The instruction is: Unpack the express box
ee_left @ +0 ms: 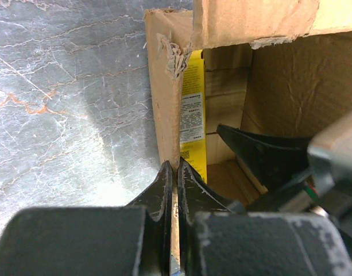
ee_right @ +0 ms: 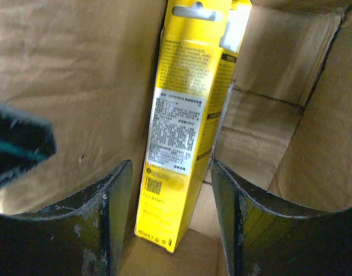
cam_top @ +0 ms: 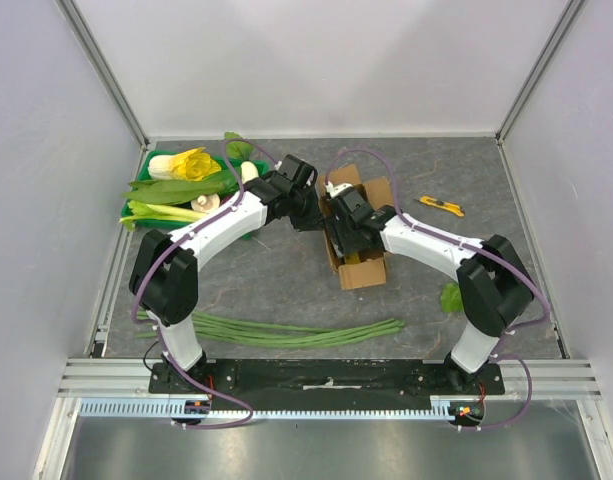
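While the left gripper [ee_left: 174,169] pinches the left wall of the express box [cam_top: 364,272] at mid-table to steady it, centre the right gripper [ee_right: 171,167], jaws spread, astride the upright yellow carton [ee_right: 181,115]. Close evenly on its edges and lift straight up.

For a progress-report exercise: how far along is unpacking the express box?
Done: the express box stands open, flaps folded back. In hand: the left gripper pinches its wall; the right gripper, jaws open, straddles the yellow carton inside. Left: gripping the carton and lifting it out.
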You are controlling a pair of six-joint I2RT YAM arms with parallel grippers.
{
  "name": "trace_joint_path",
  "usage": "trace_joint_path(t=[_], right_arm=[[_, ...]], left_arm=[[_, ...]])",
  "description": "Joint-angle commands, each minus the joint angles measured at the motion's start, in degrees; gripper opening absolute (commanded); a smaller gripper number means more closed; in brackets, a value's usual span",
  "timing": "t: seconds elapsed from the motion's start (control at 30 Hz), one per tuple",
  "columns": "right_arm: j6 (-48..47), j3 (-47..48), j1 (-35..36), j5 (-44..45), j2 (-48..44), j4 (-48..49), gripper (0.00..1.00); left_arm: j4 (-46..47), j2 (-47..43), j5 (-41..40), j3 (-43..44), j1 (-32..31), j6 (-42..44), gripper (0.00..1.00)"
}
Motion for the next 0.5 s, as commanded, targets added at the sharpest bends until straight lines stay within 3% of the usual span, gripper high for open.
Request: trace_joint_path(t=[0.0,0.23,0.47], right_arm=[[0.5,0.9,0.0,2.3,1.4,4.8,0.66],[-0.9,-1.5,0.0,5.5,3.4,10.3,0.8],[-0.9,-4.5,0.0,6.0,5.5,17.6,0.8]], left_arm=[[2.5,-3.2,1.4,0.7,-0.1,3.9,0.02],[3.2,-4.4,2.7,-0.4,-0.1,5.1,0.02],[3.8,-5.8,3.6,-1.9,0.0,5.7,0.02]])
